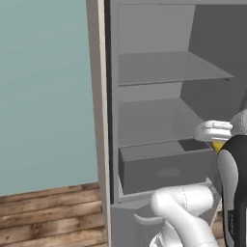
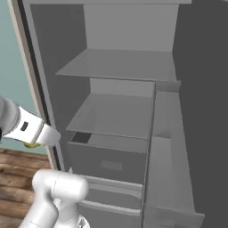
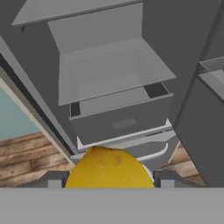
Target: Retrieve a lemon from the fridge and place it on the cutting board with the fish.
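Observation:
The fridge (image 1: pixel 164 67) stands open in front of me, with bare grey shelves and a grey drawer (image 1: pixel 164 169) pulled slightly out. My gripper (image 3: pixel 109 180) is shut on the lemon (image 3: pixel 109 168), a round yellow fruit held between the two fingertips, just outside the fridge's front. From the left base view a sliver of the lemon (image 1: pixel 218 146) shows under the hand, in front of the drawer's right end. From the right base view the lemon (image 2: pixel 31 144) peeks out below the wrist, left of the fridge (image 2: pixel 120 64). The cutting board and the fish are out of view.
The open fridge door (image 2: pixel 171 147) with its door bins stands to the right. A beige side panel (image 1: pixel 99 96) edges the fridge on the left, next to a teal wall (image 1: pixel 43 87). Wooden floor (image 1: pixel 48 212) lies below.

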You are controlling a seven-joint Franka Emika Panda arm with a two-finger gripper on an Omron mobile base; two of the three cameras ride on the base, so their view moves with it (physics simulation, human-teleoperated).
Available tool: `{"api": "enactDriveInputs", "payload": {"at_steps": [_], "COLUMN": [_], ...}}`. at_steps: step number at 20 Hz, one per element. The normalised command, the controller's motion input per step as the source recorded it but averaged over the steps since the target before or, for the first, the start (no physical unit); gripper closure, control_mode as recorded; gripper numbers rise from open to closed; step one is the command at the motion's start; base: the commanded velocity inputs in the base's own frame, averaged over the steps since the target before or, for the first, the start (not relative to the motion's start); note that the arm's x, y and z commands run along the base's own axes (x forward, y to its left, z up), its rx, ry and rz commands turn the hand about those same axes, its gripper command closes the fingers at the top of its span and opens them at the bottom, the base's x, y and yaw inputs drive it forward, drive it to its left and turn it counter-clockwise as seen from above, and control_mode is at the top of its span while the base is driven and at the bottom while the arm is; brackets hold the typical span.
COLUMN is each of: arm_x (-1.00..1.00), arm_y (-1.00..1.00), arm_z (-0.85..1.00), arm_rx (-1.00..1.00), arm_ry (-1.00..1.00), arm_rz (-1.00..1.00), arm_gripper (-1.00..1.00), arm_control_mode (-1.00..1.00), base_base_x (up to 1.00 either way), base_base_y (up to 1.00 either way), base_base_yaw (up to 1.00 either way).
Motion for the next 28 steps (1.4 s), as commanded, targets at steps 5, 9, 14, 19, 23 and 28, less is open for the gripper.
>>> {"api": "enactDriveInputs", "payload": {"at_steps": [5,9,14,19,23,28], "arm_x": [0.0,0.0,0.0,0.0,0.0,0.0], "arm_y": [0.0,0.0,0.0,0.0,0.0,0.0], "arm_z": [0.0,0.0,0.0,0.0,0.0,0.0], "arm_rx": [0.0,0.0,0.0,0.0,0.0,0.0], "arm_ry": [0.0,0.0,0.0,0.0,0.0,0.0], "arm_rz": [0.0,0.0,0.0,0.0,0.0,0.0], "arm_gripper": [1.0,1.0,1.0,1.0,1.0,1.0], "arm_control_mode": [1.0,1.0,1.0,1.0,1.0,1.0], "base_base_x": [-0.9,-0.83,-0.6,-0.47,-0.48,-0.41], "base_base_y": [0.36,0.08,0.0,-0.02,-0.07,-0.13], "base_base_yaw": [-0.29,-0.52,-0.75,-0.79,-0.78,-0.78]}}
